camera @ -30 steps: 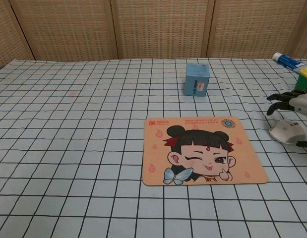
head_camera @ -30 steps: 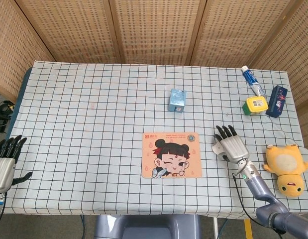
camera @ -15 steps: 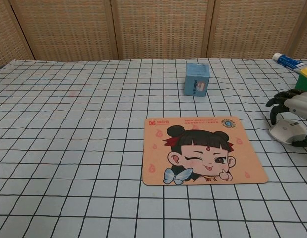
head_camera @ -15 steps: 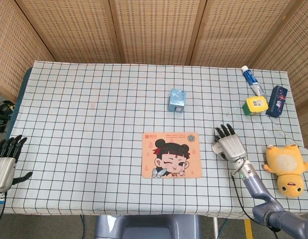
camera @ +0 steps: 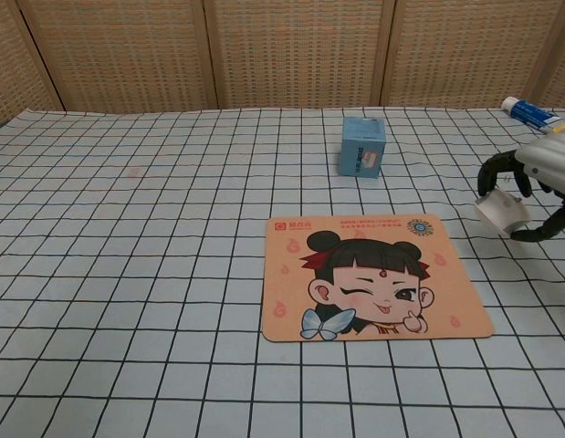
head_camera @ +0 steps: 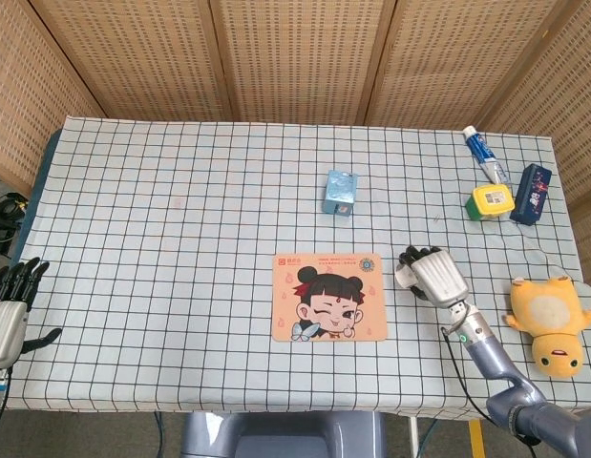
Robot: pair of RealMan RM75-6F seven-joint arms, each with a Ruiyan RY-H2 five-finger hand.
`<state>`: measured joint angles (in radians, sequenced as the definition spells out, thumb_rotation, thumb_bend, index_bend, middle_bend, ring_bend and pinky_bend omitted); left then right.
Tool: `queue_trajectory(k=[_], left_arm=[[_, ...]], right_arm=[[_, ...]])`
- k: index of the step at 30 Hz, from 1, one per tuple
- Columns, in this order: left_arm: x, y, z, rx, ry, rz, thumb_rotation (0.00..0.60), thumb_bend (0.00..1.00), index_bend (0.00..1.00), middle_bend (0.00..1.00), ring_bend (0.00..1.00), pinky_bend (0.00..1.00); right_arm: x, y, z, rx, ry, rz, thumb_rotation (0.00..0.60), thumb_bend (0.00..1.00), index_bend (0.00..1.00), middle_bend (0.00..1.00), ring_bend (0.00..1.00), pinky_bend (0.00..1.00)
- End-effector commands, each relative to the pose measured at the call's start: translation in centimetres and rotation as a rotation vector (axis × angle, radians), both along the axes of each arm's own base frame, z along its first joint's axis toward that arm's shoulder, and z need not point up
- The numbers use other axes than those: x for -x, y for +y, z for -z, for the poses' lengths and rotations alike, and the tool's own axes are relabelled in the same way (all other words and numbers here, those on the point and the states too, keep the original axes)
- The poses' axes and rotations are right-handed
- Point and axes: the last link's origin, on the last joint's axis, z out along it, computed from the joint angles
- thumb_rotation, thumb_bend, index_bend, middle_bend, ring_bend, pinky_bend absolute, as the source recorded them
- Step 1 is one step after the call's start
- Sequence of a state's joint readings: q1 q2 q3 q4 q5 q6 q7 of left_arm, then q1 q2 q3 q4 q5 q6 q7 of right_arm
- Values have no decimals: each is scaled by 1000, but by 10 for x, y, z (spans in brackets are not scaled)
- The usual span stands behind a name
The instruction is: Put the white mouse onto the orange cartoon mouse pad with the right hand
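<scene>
The orange cartoon mouse pad (head_camera: 328,297) (camera: 373,276) lies flat at the table's front middle. My right hand (head_camera: 431,274) (camera: 528,180) grips the white mouse (camera: 503,209) (head_camera: 403,275), with fingers curled over its top. The mouse is lifted off the cloth, just right of the pad's far right corner. In the head view only a sliver of the mouse shows under the fingers. My left hand (head_camera: 9,310) hangs open at the table's front left edge, holding nothing.
A light blue box (head_camera: 340,192) (camera: 362,146) stands behind the pad. At the right are a toothpaste tube (head_camera: 484,153) (camera: 529,112), a yellow-green container (head_camera: 492,200), a dark blue box (head_camera: 531,193) and a yellow plush toy (head_camera: 547,320).
My right hand closed its fingers over the white mouse, lifted it off the cloth and carried it a little left toward the pad. The left hand stayed put.
</scene>
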<state>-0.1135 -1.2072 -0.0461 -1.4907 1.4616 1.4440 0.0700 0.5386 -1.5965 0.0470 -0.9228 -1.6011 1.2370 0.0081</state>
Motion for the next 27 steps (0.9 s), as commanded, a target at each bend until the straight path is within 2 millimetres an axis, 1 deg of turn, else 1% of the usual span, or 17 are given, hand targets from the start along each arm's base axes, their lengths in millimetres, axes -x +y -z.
queue_trajectory(k=[1, 5, 6, 8, 10, 13, 16, 17, 22, 27], left_arm=[[0, 0, 0, 0, -1, -1, 600, 0, 0, 0, 0, 0], [1, 1, 0, 2, -1, -2, 600, 0, 0, 0, 0, 0], [1, 0, 0, 2, -2, -3, 600, 0, 0, 0, 0, 0], [1, 0, 0, 3, -4, -5, 600, 0, 0, 0, 0, 0], [2, 0, 0, 3, -5, -6, 600, 0, 0, 0, 0, 0], [3, 1, -1, 2, -8, -9, 600, 0, 0, 0, 0, 0], [4, 1, -2, 0, -12, -13, 600, 0, 0, 0, 0, 0], [4, 2, -2, 0, -15, -16, 600, 0, 0, 0, 0, 0], [7, 4, 0, 8, -17, -28, 600, 0, 0, 0, 0, 0], [10, 6, 2, 19, -20, -41, 600, 0, 0, 0, 0, 0]], right_arm=[[-24, 5, -6, 20, -28, -123, 600, 370, 781, 610, 562, 610], [-46, 11, -7, 27, -45, -216, 600, 369, 782, 611, 563, 610], [-61, 14, -5, 28, -52, -284, 600, 369, 782, 612, 563, 610], [-79, 17, -2, 34, -57, -360, 600, 369, 781, 613, 565, 611], [-93, 18, 4, 33, -51, -410, 600, 370, 781, 614, 565, 612], [-107, 16, 12, 39, -42, -463, 600, 370, 781, 614, 565, 612], [-117, 15, 19, 41, -45, -503, 600, 369, 781, 614, 565, 612], [-122, 14, 23, 47, -29, -539, 600, 369, 781, 614, 565, 612], [-133, 10, 40, 72, 50, -661, 600, 369, 782, 614, 565, 612], [-134, 6, 56, 51, 93, -698, 600, 368, 782, 614, 565, 611]])
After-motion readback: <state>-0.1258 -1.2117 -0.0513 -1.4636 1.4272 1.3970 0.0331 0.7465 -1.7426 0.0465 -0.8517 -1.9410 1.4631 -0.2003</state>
